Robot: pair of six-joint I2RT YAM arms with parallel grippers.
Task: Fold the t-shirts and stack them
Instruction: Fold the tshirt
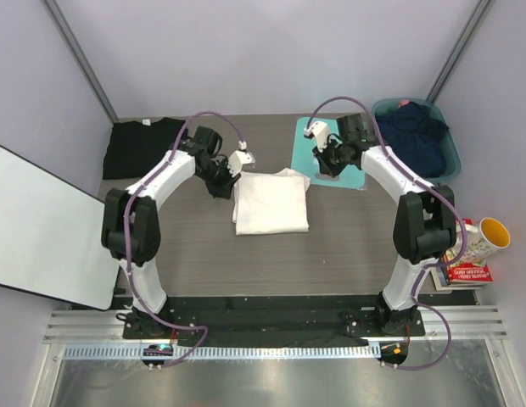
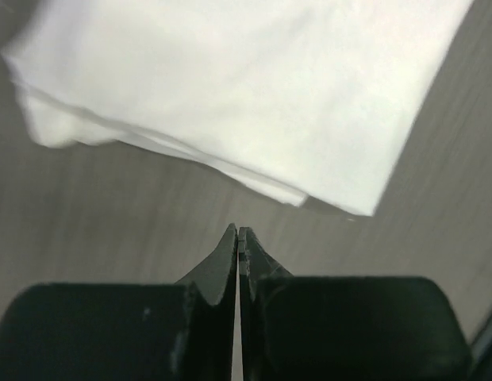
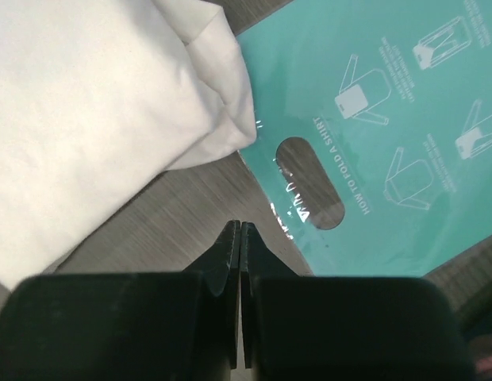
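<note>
The white t-shirt (image 1: 271, 202) lies folded into a rectangle at the table's middle; it also shows in the left wrist view (image 2: 230, 87) and the right wrist view (image 3: 87, 119). The black t-shirt (image 1: 142, 146) lies folded at the back left. My left gripper (image 1: 221, 182) is shut and empty, just left of the white shirt's edge; its tips show in the left wrist view (image 2: 238, 234). My right gripper (image 1: 324, 165) is shut and empty, above the table between the white shirt and the teal board; its tips show in the right wrist view (image 3: 240, 228).
A flat teal folding board (image 1: 331, 165) with a handle slot (image 3: 309, 181) lies right of the white shirt. A teal basket (image 1: 450, 140) of dark clothes stands at the back right. A mug (image 1: 484, 237) and books sit at the right edge. A white board (image 1: 42, 229) lies left.
</note>
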